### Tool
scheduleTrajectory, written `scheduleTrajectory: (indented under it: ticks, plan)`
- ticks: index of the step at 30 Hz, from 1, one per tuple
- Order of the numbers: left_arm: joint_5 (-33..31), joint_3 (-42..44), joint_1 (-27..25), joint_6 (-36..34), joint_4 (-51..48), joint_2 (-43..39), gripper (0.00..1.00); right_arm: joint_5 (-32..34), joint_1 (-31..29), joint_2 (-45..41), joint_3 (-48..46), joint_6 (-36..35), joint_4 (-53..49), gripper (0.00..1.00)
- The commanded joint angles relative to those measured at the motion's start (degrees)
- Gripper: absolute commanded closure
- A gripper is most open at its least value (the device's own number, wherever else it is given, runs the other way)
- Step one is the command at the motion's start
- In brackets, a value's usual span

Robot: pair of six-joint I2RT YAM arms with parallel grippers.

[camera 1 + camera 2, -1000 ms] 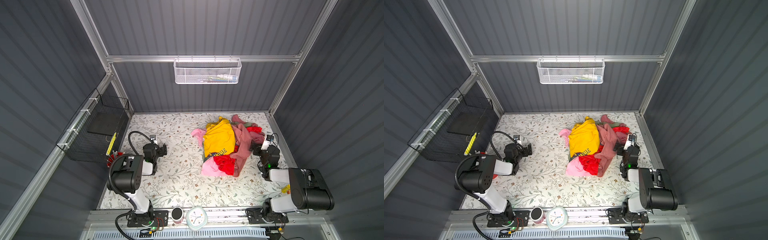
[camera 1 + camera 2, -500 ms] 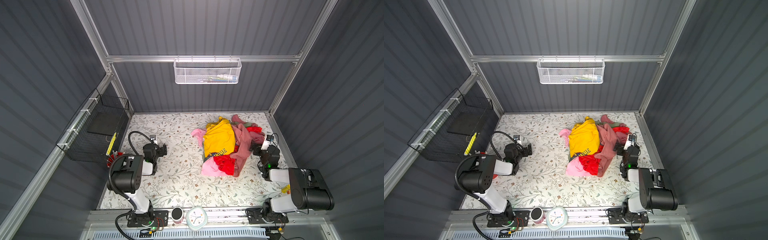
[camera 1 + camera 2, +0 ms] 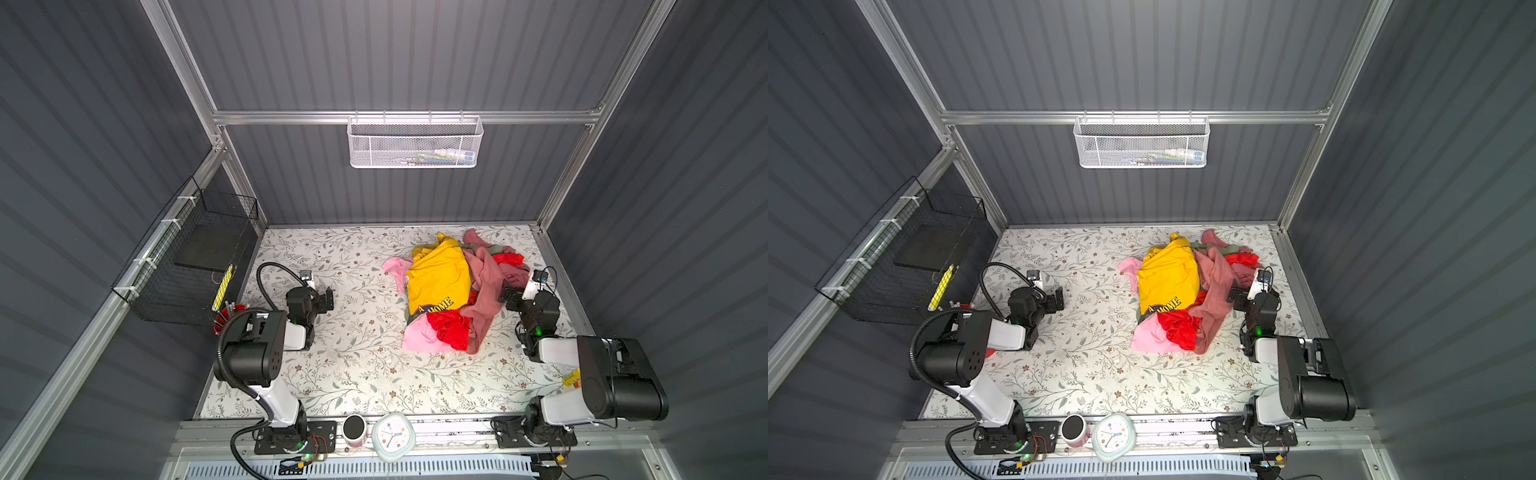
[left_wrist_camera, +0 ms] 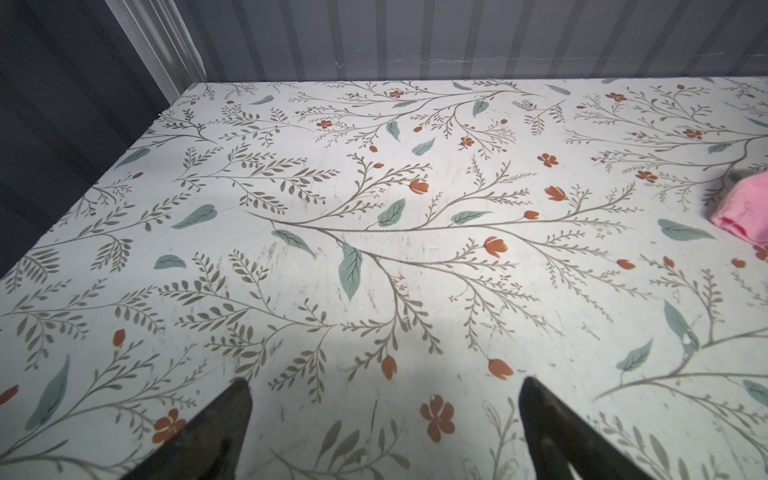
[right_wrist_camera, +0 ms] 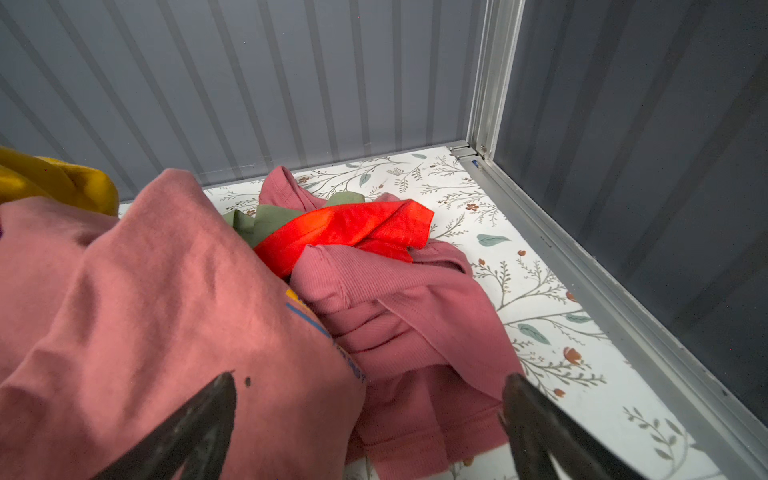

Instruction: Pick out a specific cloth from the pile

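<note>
Red cloth [image 3: 451, 328] crumpled (half buried), in garment pile [image 3: 440, 278]

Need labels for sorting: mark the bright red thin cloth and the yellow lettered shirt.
bright red thin cloth [image 5: 345, 232], right wrist view, exposed upper fold.
yellow lettered shirt [image 3: 436, 278], a top view, flat middle.

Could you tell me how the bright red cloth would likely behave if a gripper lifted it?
The red cloth is probably floppy: it lies crumpled in soft folds. It looks thin with a slight sheen, so it is likely light and perhaps slippery. Red shows at two spots, with the dusty-rose garment and yellow shirt lying across between them, so lifting it may drag those along.
</note>
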State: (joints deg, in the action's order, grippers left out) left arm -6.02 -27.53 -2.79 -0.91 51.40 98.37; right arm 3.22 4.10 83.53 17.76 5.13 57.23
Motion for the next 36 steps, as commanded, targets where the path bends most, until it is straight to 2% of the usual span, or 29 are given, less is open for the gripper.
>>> scheduleTrajectory:
  ticks: [1,3,4,7,11,13,15,17,20,24,29,36]
  plan:
    - [-5.29,-1.47,0.15,2.18,-3.66,-2.19,0.00,0.56,0.21,-3.44,-0.56,0.32,-0.65,0.01]
    - [-15.84,-8.64,0.24,8.14,-22.95,-7.69,0.00,1.41,0.21,-11.64,1.99,1.31,-13.46,0.01]
    - [-18.30,-12.23,0.45,10.92,-31.14,-9.68,0.00,1.79,0.28,-15.84,4.47,2.76,-22.08,0.01]
    - [-12.65,-15.73,0.37,11.48,-39.50,-15.12,0.00,-1.38,0.25,-24.89,10.21,5.80,-37.17,0.01]
    - [-6.15,-11.31,0.28,20.47,-36.72,-21.45,0.00,-12.57,-0.47,-32.29,13.75,9.48,-45.70,0.01]
    - [-2.52,-10.00,-0.47,24.39,-36.18,-22.26,0.00,-13.48,-4.27,-34.85,15.84,8.15,-50.67,0.03]
    - [-2.16,-8.87,-2.93,25.18,-35.41,-22.66,0.00,-8.43,-10.98,-36.04,18.11,4.78,-56.37,0.05]
    - [-4.01,-9.19,-6.39,22.91,-35.87,-22.44,0.00,-2.56,-17.68,-36.33,19.73,1.84,-61.08,0.05]
    - [-4.35,-10.66,-9.89,20.72,-38.08,-20.98,0.00,2.56,-25.98,-35.60,20.69,0.84,-65.67,0.06]
    - [-1.73,-10.18,-10.81,20.68,-37.69,-19.56,0.00,8.69,-35.66,-33.47,20.06,0.40,-68.73,0.10]
    - [0.37,-9.86,-11.26,20.33,-37.50,-18.48,0.00,21.89,-48.12,-26.67,21.88,-2.82,-72.23,0.12]
    - [1.98,-9.07,-11.72,20.25,-36.98,-18.08,0.00,31.06,-58.33,-11.91,26.95,-7.49,-77.41,0.21]
